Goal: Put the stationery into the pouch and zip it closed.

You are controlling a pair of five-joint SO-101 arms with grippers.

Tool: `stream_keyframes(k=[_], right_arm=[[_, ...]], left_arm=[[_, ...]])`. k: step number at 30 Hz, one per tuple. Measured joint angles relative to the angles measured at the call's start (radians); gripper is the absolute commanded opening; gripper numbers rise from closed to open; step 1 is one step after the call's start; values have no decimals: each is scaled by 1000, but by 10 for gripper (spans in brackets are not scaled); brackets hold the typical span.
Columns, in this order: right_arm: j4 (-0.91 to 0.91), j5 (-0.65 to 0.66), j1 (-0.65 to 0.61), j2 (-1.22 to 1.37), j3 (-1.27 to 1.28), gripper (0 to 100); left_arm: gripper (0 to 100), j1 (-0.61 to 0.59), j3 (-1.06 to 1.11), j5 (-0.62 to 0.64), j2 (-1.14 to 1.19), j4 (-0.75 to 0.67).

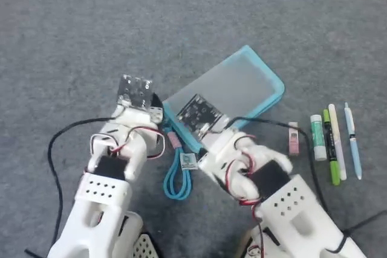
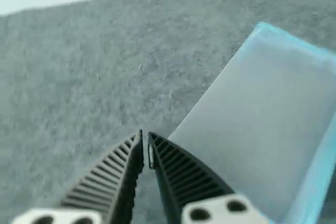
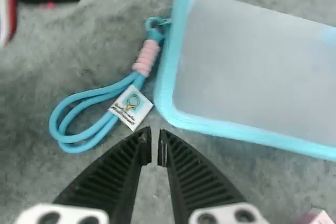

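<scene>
Well, left fingers (image 2: 176, 166): we see them all but pressed together, a thin slit at the tips, holding nothing.
right fingers (image 3: 184, 166): we see the same narrow slit, nothing held.
left arm: bent forward and down over the grey desk (image 1: 60, 46), tips just off the pouch's edge.
right arm: angled down at the pouch's near corner, tips over the desk between its blue rim and the paper tag (image 3: 130, 107).
pouch (image 1: 242, 86): flat and askew, frosted with blue trim; its strap loop (image 1: 177, 179) trails toward the arms.
stationery: glue stick (image 1: 317, 137), green marker (image 1: 331, 149), cream pen (image 1: 337, 140) and blue pen (image 1: 354, 143) lie side by side on the desk, right of the pouch, well apart from both pairs of fingers.
</scene>
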Motion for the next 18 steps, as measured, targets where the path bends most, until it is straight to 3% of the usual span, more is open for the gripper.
stream_keyframes(k=[5,10,15,18], right_arm=[[-75,-40,-5,144,-28,6],[-89,-127,-21,465,-245,32],[-89,-192,-98,810,-463,180],[-89,-210,-115,974,-582,188]], left_arm=[[12,-230,-63,78,0,9],[13,-480,-81,110,0,9],[13,-531,-81,110,0,9],[13,-539,-81,110,0,9]])
